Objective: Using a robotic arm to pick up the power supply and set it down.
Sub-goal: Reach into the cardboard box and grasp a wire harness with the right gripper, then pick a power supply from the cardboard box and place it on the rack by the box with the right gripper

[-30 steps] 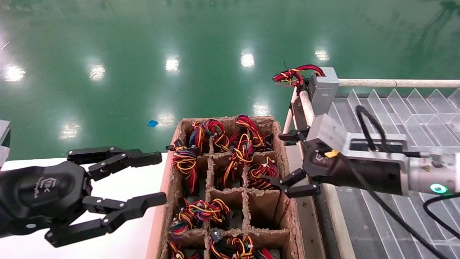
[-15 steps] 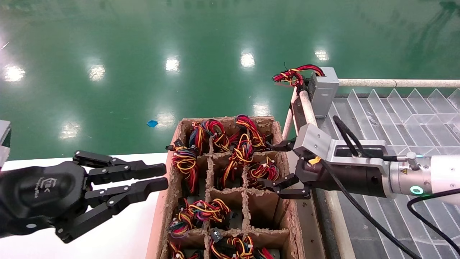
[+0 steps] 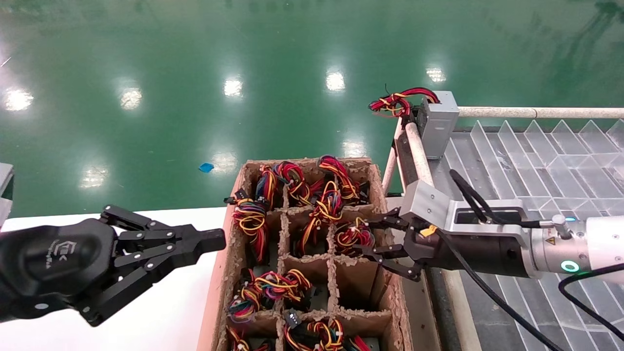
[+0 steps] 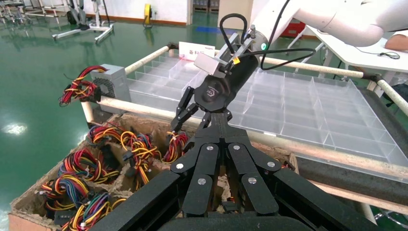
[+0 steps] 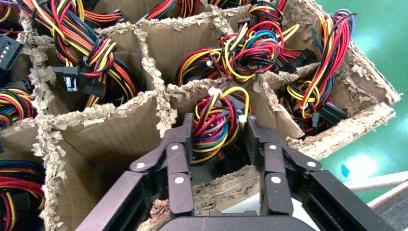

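The power supply shows only as its looped bundle of red, yellow and black wires (image 3: 353,234) (image 5: 216,125), standing in a right-hand cell of the cardboard crate (image 3: 229,253); its grey box is hidden down in the cell. My right gripper (image 3: 366,239) (image 5: 219,127), on the robotic arm with the light-grey wrist block (image 3: 429,197), reaches into that cell from the right. Its fingers (image 5: 180,139) are closing around the bundle from both sides. My left gripper (image 3: 217,240) (image 4: 219,118) hangs shut and empty over the white table (image 3: 170,317), left of the crate.
Other crate cells hold several more wire bundles (image 3: 251,219). A second grey box with a flat red wire loop (image 3: 438,122) sits on the far corner of the rack. Clear plastic dividers (image 3: 536,161) and a pipe rail (image 3: 419,146) lie to the right.
My right gripper moved down into the cell and narrowed its fingers around the wire bundle. The left gripper's fingers went from partly open to shut.
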### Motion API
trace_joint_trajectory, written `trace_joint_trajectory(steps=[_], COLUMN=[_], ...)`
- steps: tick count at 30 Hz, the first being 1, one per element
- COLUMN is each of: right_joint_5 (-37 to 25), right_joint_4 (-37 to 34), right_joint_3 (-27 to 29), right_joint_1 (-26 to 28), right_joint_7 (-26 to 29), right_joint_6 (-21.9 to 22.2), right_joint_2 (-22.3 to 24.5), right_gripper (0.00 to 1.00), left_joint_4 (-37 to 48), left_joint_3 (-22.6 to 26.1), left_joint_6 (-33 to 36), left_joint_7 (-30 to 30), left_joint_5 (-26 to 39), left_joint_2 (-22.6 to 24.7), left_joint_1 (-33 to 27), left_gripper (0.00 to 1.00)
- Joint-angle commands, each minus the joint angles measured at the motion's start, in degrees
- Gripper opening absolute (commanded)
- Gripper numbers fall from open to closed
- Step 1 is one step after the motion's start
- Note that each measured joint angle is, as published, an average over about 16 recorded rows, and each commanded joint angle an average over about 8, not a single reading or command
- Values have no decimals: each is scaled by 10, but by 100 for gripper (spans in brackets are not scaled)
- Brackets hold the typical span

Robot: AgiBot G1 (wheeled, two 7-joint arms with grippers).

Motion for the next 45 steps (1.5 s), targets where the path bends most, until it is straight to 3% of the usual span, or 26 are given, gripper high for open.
trace_joint_trajectory(steps=[1,15,24,30,39,45], right_joint_5=[2,43,157,222,221,213], right_joint_4=[-1,5,7,2,-2,-1], right_joint_3=[0,19,79,128,138,124], right_joint_1=[-1,-9,3,10,14,17], right_joint_7=[1,-22,-60,-96,-107,-103], right_joint_6=[-1,-7,-44,-47,-32,-47], right_joint_2=[1,14,53,78,80,72], right_gripper=[0,0,0,0,0,0], left_joint_4=[0,0,0,0,0,0], left_joint_3=[0,0,0,0,0,0], left_joint_6=[0,0,0,0,0,0], left_joint_7=[0,0,0,0,0,0], left_joint_5=[0,0,0,0,0,0], left_joint_2=[0,0,0,0,0,0], left_joint_1=[0,0,0,0,0,0], left_gripper=[0,0,0,0,0,0])
